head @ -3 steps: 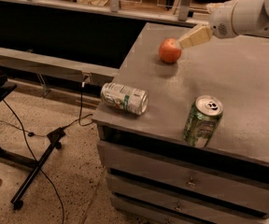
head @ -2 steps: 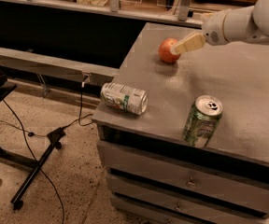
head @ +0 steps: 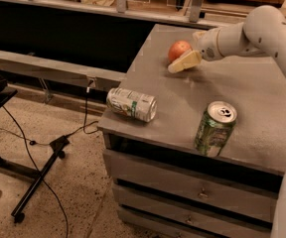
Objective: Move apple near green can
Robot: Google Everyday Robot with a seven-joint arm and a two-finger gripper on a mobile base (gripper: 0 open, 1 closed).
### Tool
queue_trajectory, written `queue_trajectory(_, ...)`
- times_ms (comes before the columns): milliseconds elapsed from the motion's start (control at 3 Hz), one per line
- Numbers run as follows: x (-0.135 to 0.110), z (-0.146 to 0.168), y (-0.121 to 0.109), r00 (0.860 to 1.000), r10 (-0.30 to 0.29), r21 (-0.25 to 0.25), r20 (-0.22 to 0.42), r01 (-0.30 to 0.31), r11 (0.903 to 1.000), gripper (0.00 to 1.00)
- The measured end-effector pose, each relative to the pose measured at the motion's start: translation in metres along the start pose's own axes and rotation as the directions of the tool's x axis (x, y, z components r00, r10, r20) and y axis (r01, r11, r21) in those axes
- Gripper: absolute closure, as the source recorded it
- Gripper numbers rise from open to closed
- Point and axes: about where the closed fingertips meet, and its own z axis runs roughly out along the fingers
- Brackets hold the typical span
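My pincer (head: 185, 60) has come across from the apple's 2 o'clock side and dropped lower. It now sits right against the apple (head: 178, 49), its pale tip lying across the fruit's 5 o'clock flank. A second ago there was a clear gap between us, and that gap is gone. The apple itself has hardly shifted. It rests near the far edge of the grey cabinet top (head: 262, 98), where it was.

My pincer is still wide open and not yet gripping the fruit, though I cannot tell from this angle whether it has started to close.

For the task, I judge the approach finished and the grasp not yet in hand. The carrying has not begun. The green can (head: 215, 128) stands upright at the front edge, well apart from the apple and at about 5 o'clock from it. The white can (head: 131, 103) lies on its side at about 7 o'clock, off my likely path, so the way to the green can looks unobstructed.
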Motion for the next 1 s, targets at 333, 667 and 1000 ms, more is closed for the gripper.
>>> queue_trajectory(333, -0.0001, 0.0018, 0.0011, 1.000, 0.001, -0.002, 0.000, -0.001, 1.0000, 0.18)
queue_trajectory(667, 0.0001, 0.0049, 0.0027, 1.000, 0.002, -0.007, 0.000, -0.002, 1.0000, 0.41)
queue_trajectory(1000, -0.0078, 0.0039, 0.0045, 1.000, 0.002, -0.031, 0.027, -0.001, 0.9995, 0.65)
